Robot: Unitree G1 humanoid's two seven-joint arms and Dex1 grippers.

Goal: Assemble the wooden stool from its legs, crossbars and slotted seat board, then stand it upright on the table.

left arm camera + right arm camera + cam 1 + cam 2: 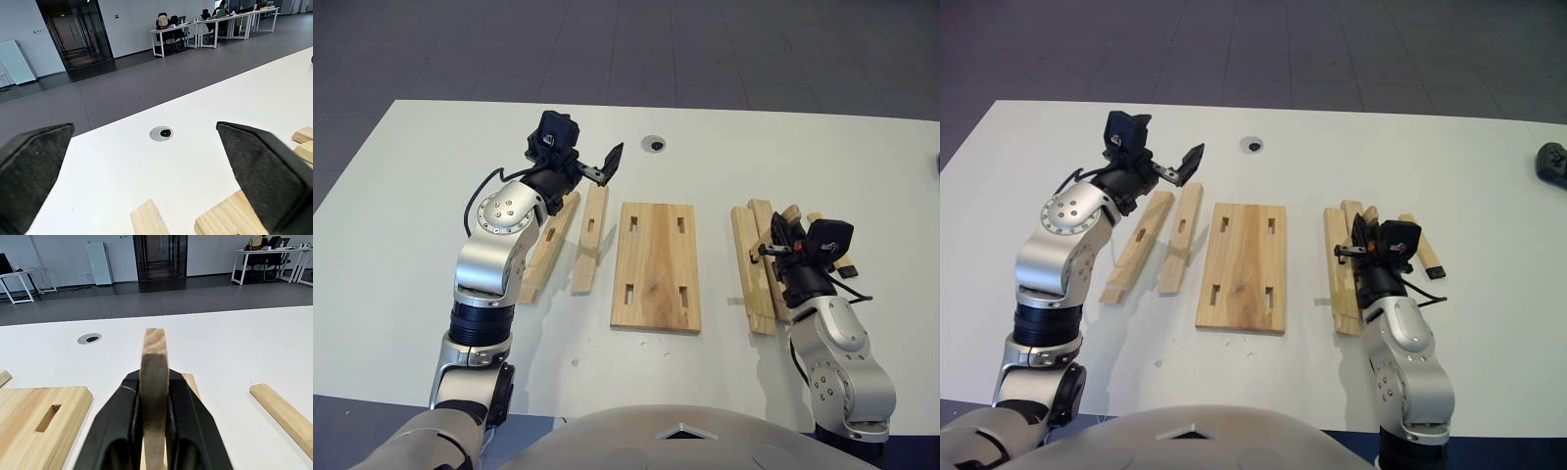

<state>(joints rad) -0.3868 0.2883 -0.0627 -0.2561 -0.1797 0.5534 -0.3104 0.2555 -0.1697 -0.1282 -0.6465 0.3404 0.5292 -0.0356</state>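
1. Left gripper (pixel 156 156) hovers over the pale slotted wooden legs (pixel 590 240), jaws released.
2. Right gripper (pixel 154 401): jaws clenched on a pale wooden slat (pixel 154 340) in the right pile.
3. Four-slot pale wooden seat board (pixel 656 264) lies flat mid white desk (pixel 460 147).

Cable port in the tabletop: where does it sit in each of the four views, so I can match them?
Left eye view: cable port near the table's far edge, beyond the seat board.
Right eye view: port past the board's far end.
Left wrist view: port between the left gripper's open fingers.
Right wrist view: port beyond the board's slotted corner.
Shared landmark: the table's far edge against dark floor.
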